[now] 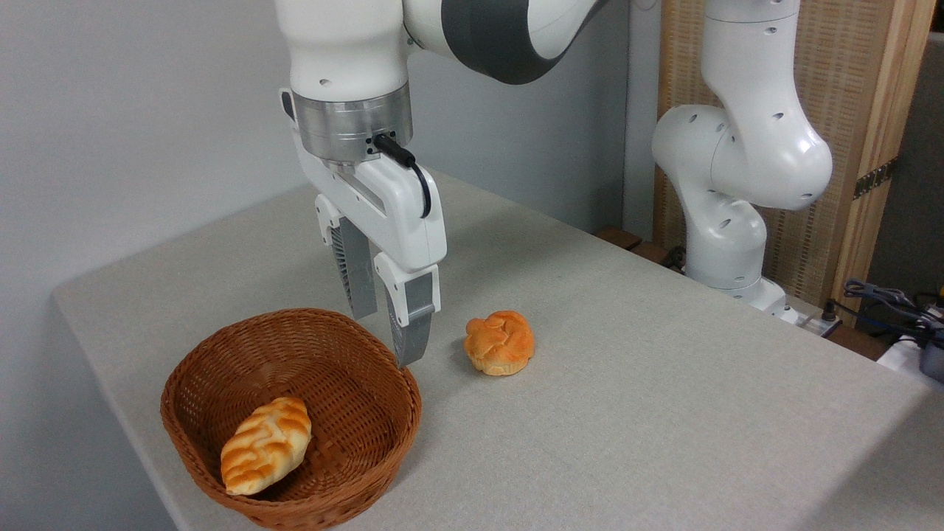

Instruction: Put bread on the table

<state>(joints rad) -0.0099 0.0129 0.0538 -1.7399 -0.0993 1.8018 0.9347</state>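
Observation:
The bread (266,445), a pale oval loaf with golden-orange stripes, lies inside the brown wicker basket (369,383) at the front left of the grey-beige table (627,413). My gripper (389,338) hangs over the basket's far right rim, above and to the right of the bread. Its two grey fingers (359,276) point down with a gap between them and hold nothing, so it is open.
A rounder, knobbly orange bun (500,341) sits on the table just right of the gripper. The arm's white base (730,243) stands past the table's far right edge, with cables (892,302) beside it. A grey wall runs behind the table.

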